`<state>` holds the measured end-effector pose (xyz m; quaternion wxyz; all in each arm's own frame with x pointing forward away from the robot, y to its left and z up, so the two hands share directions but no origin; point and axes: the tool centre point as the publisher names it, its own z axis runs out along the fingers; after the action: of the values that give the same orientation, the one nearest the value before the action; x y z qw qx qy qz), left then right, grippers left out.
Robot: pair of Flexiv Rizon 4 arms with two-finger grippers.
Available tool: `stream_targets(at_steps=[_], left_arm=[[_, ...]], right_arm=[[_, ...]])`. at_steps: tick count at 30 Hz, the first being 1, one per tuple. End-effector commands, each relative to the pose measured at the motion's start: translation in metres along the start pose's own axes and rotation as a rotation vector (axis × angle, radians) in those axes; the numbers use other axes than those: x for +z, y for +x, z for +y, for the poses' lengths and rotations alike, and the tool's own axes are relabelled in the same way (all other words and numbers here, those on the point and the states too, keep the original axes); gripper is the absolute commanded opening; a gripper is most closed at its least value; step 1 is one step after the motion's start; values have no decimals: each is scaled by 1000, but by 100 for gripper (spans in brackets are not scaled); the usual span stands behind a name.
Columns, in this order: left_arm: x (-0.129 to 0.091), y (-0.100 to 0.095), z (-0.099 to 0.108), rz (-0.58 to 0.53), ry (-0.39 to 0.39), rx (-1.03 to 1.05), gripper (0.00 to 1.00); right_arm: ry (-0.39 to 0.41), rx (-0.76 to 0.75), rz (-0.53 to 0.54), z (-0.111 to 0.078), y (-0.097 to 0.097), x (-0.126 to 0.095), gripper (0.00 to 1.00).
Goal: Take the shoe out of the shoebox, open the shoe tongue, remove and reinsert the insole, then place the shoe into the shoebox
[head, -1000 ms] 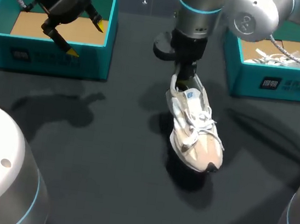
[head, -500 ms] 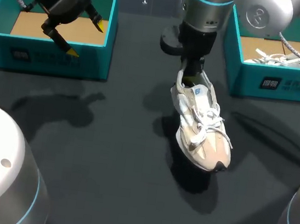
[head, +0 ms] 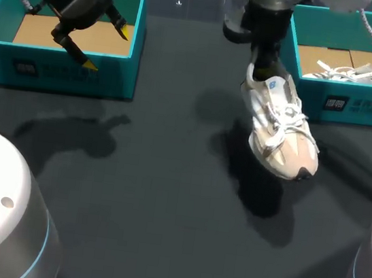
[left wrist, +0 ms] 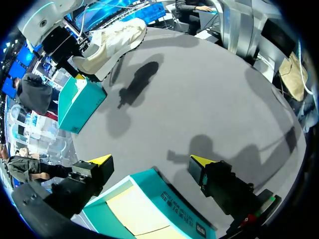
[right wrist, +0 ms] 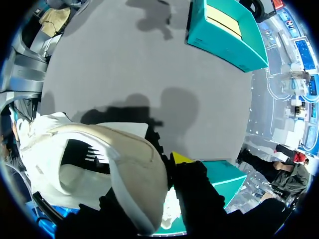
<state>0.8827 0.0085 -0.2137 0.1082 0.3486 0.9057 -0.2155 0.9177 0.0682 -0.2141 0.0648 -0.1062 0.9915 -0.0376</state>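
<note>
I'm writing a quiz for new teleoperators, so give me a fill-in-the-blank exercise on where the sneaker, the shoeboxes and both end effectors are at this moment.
1. The right end effector grips the white and beige lace-up sneaker by its ___.
2. The left end effector hangs above the left teal cardboard shoebox with its fingers ___.
3. Another white shoe lies inside the ___ teal shoebox.

Missing words: heel; open; right
</note>
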Motion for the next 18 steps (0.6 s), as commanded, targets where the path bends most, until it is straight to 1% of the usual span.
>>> stream_targets(at_steps=[1,4,10,15,18], left_arm=[[0,0,0,1,-2,0,100],[0,0,0,1,-2,0,100],[0,0,0,1,-2,0,100],[0,0,0,1,-2,0,100],[0,0,0,1,-2,0,100]], right_arm=[[2,-8,-9,-37,-7,-30,0],[20,-14,-25,-59,-17,-43,0],[44,-7,-36,-108,-43,-59,0],[58,-3,-31,-146,-69,-68,0],[69,-2,-34,-171,-89,-71,0]])
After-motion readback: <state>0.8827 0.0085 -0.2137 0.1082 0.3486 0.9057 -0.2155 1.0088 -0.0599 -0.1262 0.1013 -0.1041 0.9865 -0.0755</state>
